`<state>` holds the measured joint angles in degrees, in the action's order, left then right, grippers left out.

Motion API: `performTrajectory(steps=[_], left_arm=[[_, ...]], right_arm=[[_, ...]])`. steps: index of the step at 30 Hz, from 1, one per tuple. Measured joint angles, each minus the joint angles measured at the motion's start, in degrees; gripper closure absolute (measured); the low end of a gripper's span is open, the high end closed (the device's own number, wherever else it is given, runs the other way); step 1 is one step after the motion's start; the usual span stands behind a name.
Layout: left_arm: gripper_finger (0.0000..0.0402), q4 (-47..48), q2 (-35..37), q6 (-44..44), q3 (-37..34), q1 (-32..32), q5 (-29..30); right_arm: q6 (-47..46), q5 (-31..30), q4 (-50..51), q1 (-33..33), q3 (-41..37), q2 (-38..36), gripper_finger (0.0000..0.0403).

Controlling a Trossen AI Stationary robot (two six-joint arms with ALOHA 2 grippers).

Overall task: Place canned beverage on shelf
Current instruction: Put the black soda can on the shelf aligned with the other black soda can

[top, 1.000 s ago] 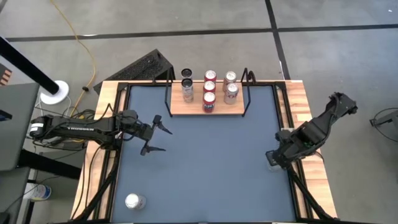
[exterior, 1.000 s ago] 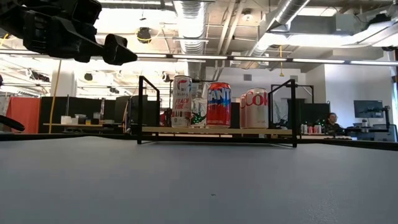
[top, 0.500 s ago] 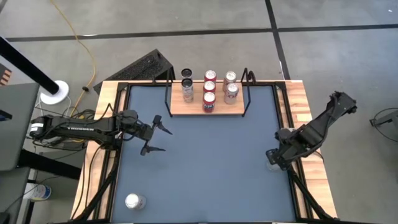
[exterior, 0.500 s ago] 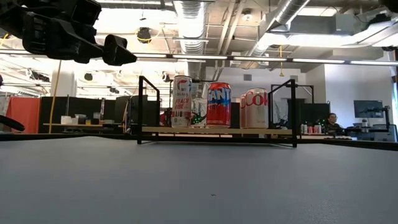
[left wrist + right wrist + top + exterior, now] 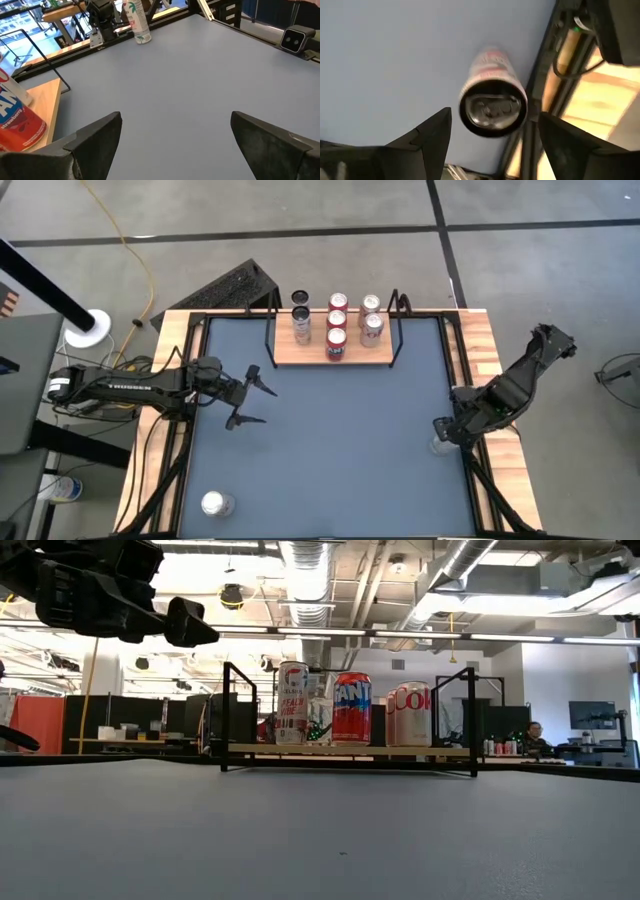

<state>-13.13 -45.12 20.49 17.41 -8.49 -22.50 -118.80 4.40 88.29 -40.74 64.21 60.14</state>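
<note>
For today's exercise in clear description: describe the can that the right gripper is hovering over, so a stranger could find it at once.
Start at the dark-blue table and go to its right edge, by the wooden side rail. There, under the open right gripper, one can stands upright on the tabletop. Unlike the cans grouped on the shelf, it stands alone, nowhere near the shelf.

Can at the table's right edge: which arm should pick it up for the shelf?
Right. The right gripper hangs open directly above that can, fingers either side of it. The left gripper waits open across the table, far from it.
</note>
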Motion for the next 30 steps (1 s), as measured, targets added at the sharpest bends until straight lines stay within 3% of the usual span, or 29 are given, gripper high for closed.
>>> performTrajectory(steps=[4,24,30], left_arm=[[0.0038,0.6,0.0,0.0,0.0,0.0,0.0],[0.0038,2.0,0.0,0.4,0.0,0.0,0.0],[0.0038,2.1,0.0,0.7,0.0,0.0,0.0]], right_arm=[[-3.4,-3.3,0.6,-1.5,0.0,-1.1,0.0116],[-5.4,-1.4,-11.0,-3.4,-12.5,-2.0,0.0118],[-5.9,2.2,-12.6,-2.5,-12.6,-2.6,0.0152]])
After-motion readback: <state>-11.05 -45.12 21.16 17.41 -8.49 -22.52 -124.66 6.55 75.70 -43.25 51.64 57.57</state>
